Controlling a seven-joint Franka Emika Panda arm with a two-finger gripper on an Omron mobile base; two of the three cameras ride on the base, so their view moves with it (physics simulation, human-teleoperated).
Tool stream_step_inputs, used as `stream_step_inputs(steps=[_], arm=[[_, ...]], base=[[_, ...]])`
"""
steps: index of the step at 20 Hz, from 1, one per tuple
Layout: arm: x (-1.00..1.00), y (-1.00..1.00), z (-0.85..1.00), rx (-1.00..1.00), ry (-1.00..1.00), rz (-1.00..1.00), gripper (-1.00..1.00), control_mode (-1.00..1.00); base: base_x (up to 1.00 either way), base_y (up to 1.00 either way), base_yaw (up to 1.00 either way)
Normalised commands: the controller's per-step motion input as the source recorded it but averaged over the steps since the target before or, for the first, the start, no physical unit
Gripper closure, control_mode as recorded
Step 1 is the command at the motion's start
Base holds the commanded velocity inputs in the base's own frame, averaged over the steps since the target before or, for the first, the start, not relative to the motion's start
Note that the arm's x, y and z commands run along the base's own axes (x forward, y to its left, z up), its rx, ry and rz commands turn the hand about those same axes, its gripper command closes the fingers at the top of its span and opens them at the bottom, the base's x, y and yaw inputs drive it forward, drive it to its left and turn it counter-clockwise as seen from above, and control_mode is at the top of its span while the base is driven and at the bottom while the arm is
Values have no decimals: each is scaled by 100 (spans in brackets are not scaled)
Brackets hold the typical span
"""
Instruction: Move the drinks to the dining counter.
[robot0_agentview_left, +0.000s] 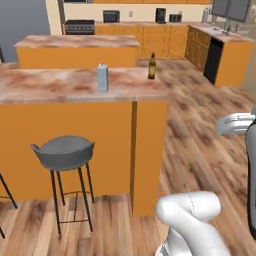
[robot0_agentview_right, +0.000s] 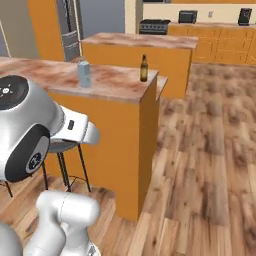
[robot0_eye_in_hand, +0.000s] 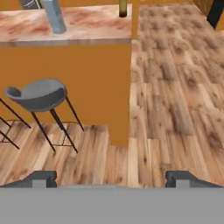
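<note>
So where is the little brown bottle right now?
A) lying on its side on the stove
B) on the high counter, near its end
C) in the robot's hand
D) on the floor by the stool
B: the bottle stands upright near the end of the counter, apart from the carton; the open gripper holds nothing.

I see wood floor (robot0_eye_in_hand: 175, 109) clear right of the surface (robot0_agentview_left: 55, 85), grey stool (robot0_agentview_left: 64, 152) blocking its front side, carton (robot0_agentview_left: 102, 77) mid-top, beer bottle (robot0_agentview_left: 152, 66) at its far right corner, open marble between them.
</note>
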Motion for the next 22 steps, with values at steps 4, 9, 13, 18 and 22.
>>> stream_step_inputs(steps=[4,9,13,18,22], arm=[[0,0,0,0,0,0,-100,100],[0,0,0,0,0,0,-100,100],[0,0,0,0,0,0,-100,100],[0,0,0,0,0,0,-100,100],[0,0,0,0,0,0,-100,100]], base=[[0,-39,-91],[2,-84,-81],[85,-91,-47],[100,-77,-2],[100,-32,2]])
